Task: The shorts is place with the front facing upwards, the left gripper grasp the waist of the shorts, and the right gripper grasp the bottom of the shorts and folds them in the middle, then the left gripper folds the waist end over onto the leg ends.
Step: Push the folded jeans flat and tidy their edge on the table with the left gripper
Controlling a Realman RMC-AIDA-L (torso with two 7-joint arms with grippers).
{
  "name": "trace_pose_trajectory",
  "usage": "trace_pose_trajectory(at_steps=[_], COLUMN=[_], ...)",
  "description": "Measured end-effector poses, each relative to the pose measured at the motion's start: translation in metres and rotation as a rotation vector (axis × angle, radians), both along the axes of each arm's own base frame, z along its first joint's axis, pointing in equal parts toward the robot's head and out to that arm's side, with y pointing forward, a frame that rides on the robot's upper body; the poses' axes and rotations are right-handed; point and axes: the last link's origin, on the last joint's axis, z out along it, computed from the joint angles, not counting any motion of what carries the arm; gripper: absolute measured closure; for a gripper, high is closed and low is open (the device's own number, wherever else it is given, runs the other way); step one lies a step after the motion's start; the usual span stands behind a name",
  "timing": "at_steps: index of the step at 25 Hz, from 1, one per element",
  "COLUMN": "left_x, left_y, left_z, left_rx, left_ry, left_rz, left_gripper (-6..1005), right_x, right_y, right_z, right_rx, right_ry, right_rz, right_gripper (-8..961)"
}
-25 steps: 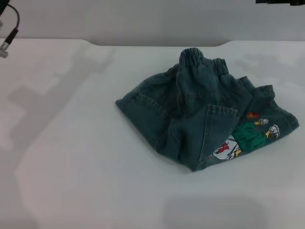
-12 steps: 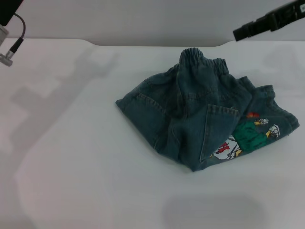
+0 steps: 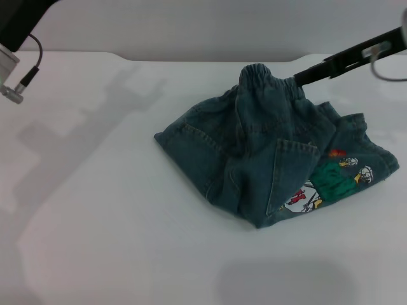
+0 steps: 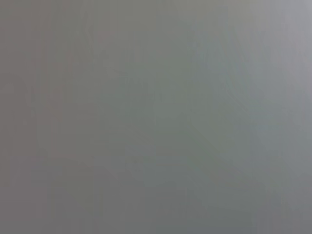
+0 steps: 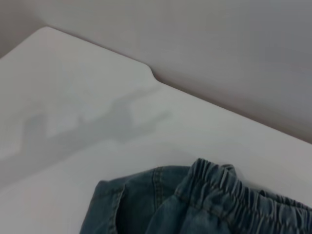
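The blue denim shorts (image 3: 254,152) lie crumpled in a heap on the white table, right of centre. The waist of the shorts (image 3: 270,79), a gathered elastic band, sticks up at the far side of the heap and also shows in the right wrist view (image 5: 229,187). One leg with a red, white and green cartoon print (image 3: 331,181) lies at the right; the hems of the leg ends are bunched and hard to make out. My right gripper (image 3: 305,76) reaches in from the upper right as a dark bar, its tip just beside the waistband. Only part of my left arm (image 3: 16,25) shows at the upper left.
The white table (image 3: 95,190) stretches to the left and front of the shorts. Its far edge (image 3: 210,59) meets a grey wall just behind the waistband. A cable with a silver plug (image 3: 13,92) hangs from the left arm.
The right arm has come in from the upper right and moved down-left to the waistband. The left arm has edged further into view at the upper left. The shorts have not moved.
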Motion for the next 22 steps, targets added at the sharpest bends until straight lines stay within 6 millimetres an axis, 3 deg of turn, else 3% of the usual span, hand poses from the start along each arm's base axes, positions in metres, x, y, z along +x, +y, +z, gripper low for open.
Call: trace_pose_trajectory(at_steps=[7,22], left_x=[0.003,-0.005], left_y=[-0.003,-0.011], left_z=[-0.007,-0.005], left_rx=[-0.024,-0.016], left_ry=[0.016,0.021], left_rz=[-0.021,-0.018], left_gripper=[197,197], right_x=[0.0,0.003], right_y=[-0.002,-0.001], right_z=[-0.03,-0.048], right_rx=[0.027,0.033], right_ry=[0.017,0.032], right_rz=[-0.008,-0.057], right_gripper=[510,509])
